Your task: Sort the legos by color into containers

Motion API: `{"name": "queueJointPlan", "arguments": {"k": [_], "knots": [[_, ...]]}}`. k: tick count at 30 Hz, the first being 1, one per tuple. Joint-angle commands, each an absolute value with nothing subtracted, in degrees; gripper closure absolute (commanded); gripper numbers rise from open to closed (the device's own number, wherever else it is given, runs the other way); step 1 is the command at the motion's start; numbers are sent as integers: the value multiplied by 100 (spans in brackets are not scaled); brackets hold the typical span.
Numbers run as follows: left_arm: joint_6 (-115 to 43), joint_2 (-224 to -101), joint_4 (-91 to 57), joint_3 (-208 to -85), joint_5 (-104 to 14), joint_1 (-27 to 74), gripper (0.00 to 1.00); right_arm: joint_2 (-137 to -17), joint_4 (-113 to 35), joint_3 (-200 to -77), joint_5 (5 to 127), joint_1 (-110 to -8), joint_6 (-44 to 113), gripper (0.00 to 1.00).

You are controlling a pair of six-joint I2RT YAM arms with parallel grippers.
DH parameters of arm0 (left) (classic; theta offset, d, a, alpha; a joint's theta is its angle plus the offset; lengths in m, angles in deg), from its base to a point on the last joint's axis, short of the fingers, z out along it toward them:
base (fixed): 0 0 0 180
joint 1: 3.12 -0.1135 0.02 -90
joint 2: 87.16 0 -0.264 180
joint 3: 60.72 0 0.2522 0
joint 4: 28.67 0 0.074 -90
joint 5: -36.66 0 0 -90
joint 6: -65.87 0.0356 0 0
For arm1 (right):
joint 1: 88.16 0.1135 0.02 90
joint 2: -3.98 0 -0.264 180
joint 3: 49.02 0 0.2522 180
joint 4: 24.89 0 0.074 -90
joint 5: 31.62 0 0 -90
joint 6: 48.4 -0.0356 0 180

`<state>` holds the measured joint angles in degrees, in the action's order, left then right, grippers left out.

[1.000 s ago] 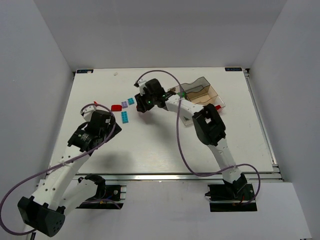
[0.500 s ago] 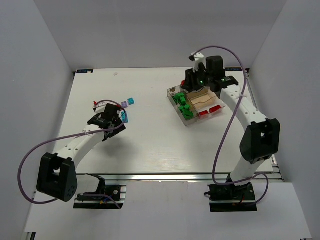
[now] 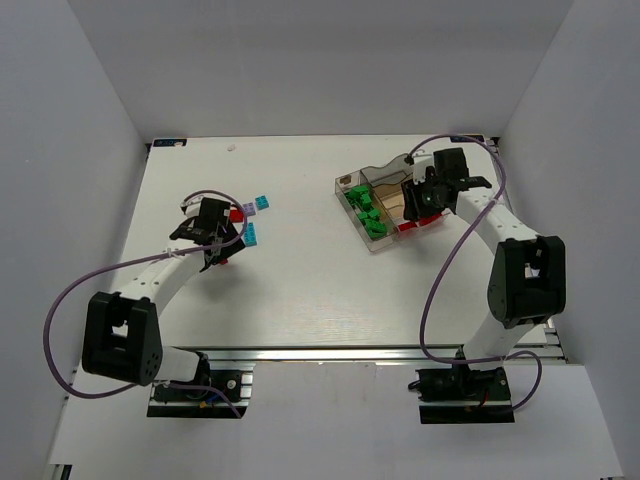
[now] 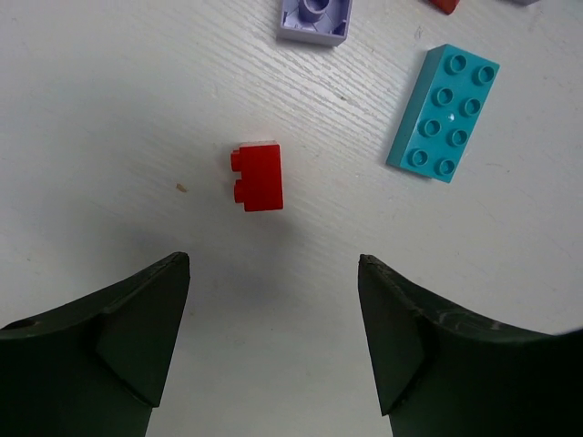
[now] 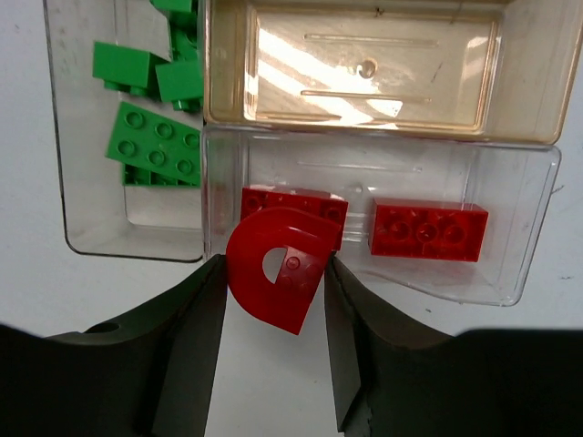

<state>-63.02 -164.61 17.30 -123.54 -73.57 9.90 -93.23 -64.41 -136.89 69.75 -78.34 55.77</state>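
Right tool (image 5: 273, 296) grips a red arched lego (image 5: 255, 287) above the red-brick compartment (image 5: 355, 182).

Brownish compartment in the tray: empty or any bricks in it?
Empty: in the right wrist view the brownish compartment shows only bare floor; green bricks and red bricks lie in neighbouring sections.

Overhead view is bright and even for you, lit from above. Soft grey shadows lie under both arms on the white table (image 3: 320, 290), and it's sharp all over. Left wrist view: red brick (image 4: 260, 177) crisp with a faint shadow toward 6 o'clock, while the dark fingers (image 4: 100, 355) at 5 and 7 o'clock are soft. Right wrist view: white glare streaks on the tray (image 5: 410, 100) floor at 12 o'clock.
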Motion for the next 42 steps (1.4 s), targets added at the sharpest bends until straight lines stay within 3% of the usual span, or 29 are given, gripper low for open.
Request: {"name": "queueJointPlan", "arguments": {"k": [1, 5, 8, 9, 12, 16, 24, 32, 37, 41, 42], "knots": [[-6087, -16511, 1576, -12607, -7180, 866, 16, -9269, -6292, -13635, 6875, -7858, 5900, 94], [-6052, -16564, 1507, -12660, -7057, 760, 16, -9621, -6230, -13740, 6831, -7885, 6049, 85], [-6025, -16591, 1506, -12678, -6961, 647, 16, -9805, -6203, -13819, 6796, -7893, 6128, 68], [-6008, -16608, 1497, -12661, -6934, 646, 16, -9850, -6203, -13845, 6796, -7893, 6155, 56], [-5981, -16652, 1480, -12652, -6864, 593, 16, -9991, -6203, -13916, 6796, -7911, 6208, 40], [-5946, -16705, 1436, -12686, -6714, 488, 16, -10000, -6177, -13986, 6927, -7911, 6208, 28], [-5867, -16995, 1410, -12836, -6565, 313, 16, -9579, -6160, -14083, 7322, -7999, 6251, 28], [-5683, -17714, 1374, -13169, -6442, 207, 18, -8147, -5247, -13187, 9263, -8087, 6736, 36], [-5577, -18128, 1383, -13381, -6310, 154, 28, -7917, -5043, -13072, 9459, -8113, 6393, 37], [-5586, -18252, 1348, -13399, -6187, 154, 43, -7881, -4990, -13072, 9459, -8122, 6313, 37], [-5586, -18252, 1348, -13407, -6143, 154, 52, -7873, -4982, -13072, 9450, -8139, 6296, 37]]}}
